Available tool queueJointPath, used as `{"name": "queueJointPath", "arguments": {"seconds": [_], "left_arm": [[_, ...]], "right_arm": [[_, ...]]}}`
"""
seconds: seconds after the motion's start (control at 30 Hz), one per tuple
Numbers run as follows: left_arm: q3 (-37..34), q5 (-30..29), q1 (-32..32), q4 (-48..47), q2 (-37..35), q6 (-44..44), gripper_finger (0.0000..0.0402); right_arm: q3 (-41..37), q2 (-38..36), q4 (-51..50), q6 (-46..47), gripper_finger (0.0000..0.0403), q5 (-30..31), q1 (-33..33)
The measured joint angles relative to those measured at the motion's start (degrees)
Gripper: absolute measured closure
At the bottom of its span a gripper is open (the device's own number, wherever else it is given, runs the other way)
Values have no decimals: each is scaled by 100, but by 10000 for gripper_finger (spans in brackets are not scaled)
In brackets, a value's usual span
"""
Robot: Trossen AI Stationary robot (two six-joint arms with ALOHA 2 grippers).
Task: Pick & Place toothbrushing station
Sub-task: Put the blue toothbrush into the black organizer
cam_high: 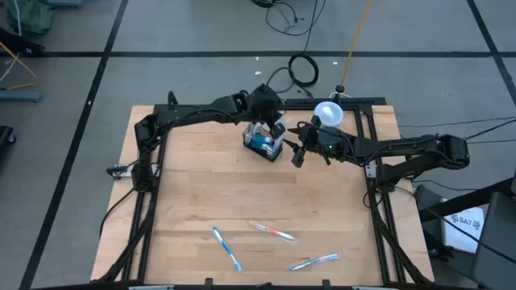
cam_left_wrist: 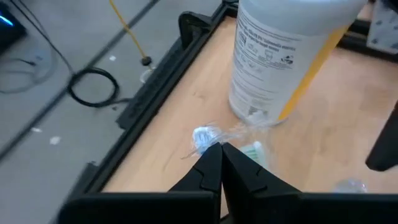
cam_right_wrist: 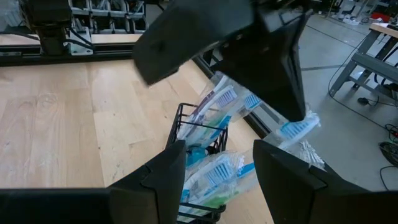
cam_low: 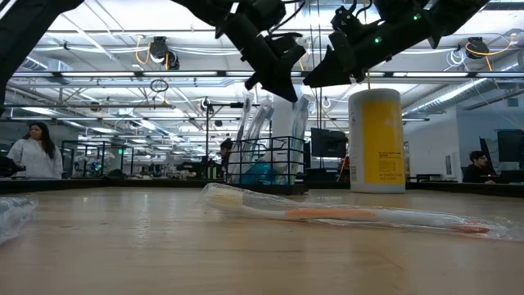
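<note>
Black wire-mesh toothbrushing station (cam_high: pixel 264 142) stands near the far edge of the wooden worktop (cam_high: pixel 210 201), seen from above, with the left gripper (cam_high: pixel 276 129) over it and the right gripper (cam_high: pixel 297 151) just beside. Low view: wrapped toothbrushes (cam_low: pixel 260 123) stand in the station. Left wrist: fingers (cam_left_wrist: pixel 208 168) pinched together on a wrapped toothbrush (cam_left_wrist: pixel 206 135). Right wrist: fingers (cam_right_wrist: pixel 163 174) partly open.
</note>
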Motion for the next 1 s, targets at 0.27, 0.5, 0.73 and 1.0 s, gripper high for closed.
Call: {"name": "queueJointPath", "arguments": {"seconds": [0.27,0.5,0.73,1.0], "left_arm": [[-7,-765,-431,-488,-180,157,396],[-7,-892,-752,-906,-209,53,394],[-7,-894,-867,-1125,-202,36,395],[-7,-886,-863,-1398,-207,60,375]], "right_arm": [[0,0,-13,1,220,2,-2],[0,0,-53,1,220,0,2],[0,0,-38,2,220,-2,2],[0,0,7,1,220,-2,2]]}}
